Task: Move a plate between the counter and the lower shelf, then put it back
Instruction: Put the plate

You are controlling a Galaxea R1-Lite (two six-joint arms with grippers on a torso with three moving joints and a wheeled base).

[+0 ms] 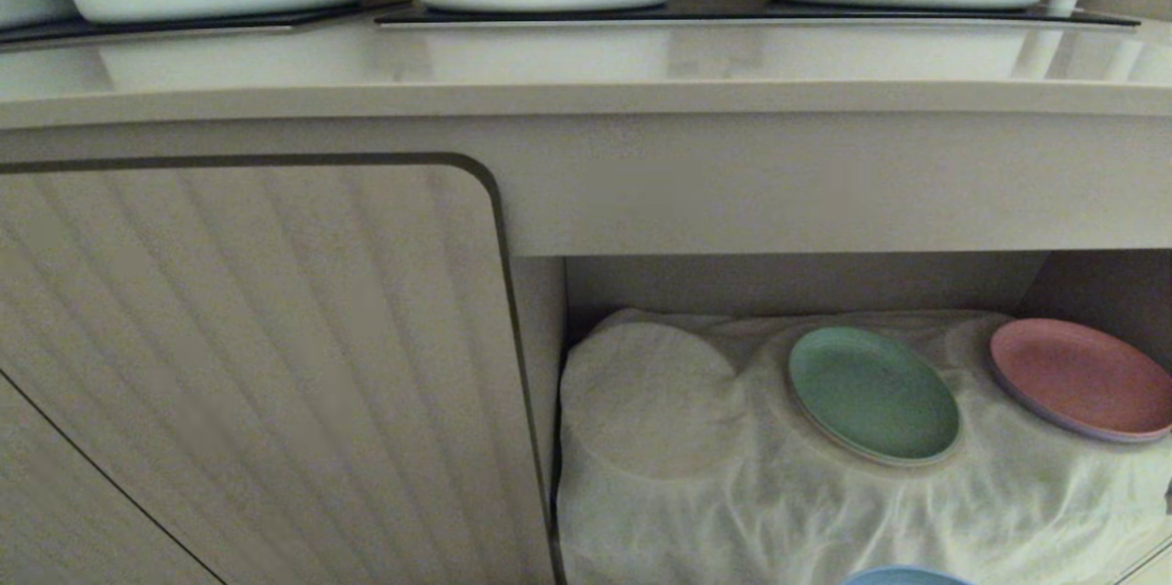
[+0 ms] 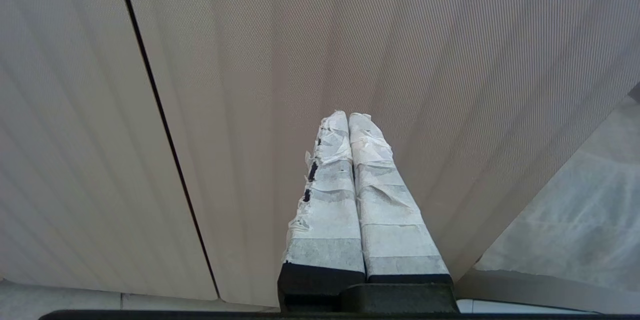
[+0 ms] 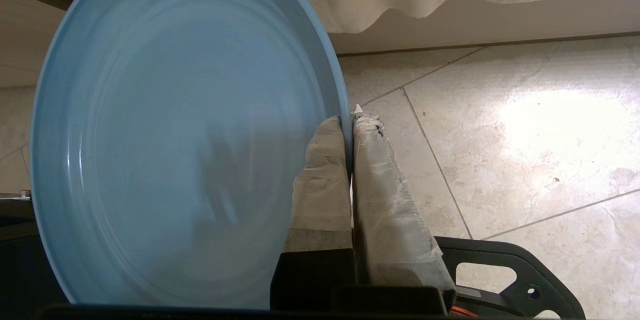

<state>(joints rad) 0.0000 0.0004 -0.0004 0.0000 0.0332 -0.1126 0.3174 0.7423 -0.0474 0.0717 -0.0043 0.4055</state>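
The right gripper (image 3: 351, 119) is clamped tight on the plate's (image 3: 175, 134) rim; the plate is held in front of its fingers, above the floor tiles (image 3: 500, 134). The left gripper (image 2: 348, 117) is closed, empty.

Green plate (image 1: 873, 395) and pink plate (image 1: 1080, 376) crowd lower shelf (image 1: 787, 493).

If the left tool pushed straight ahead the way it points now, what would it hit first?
Most likely the ribbed beige cabinet door: it fills the left wrist view directly beyond the shut left tool. Nothing else shows in between, though the gap is hard to judge.
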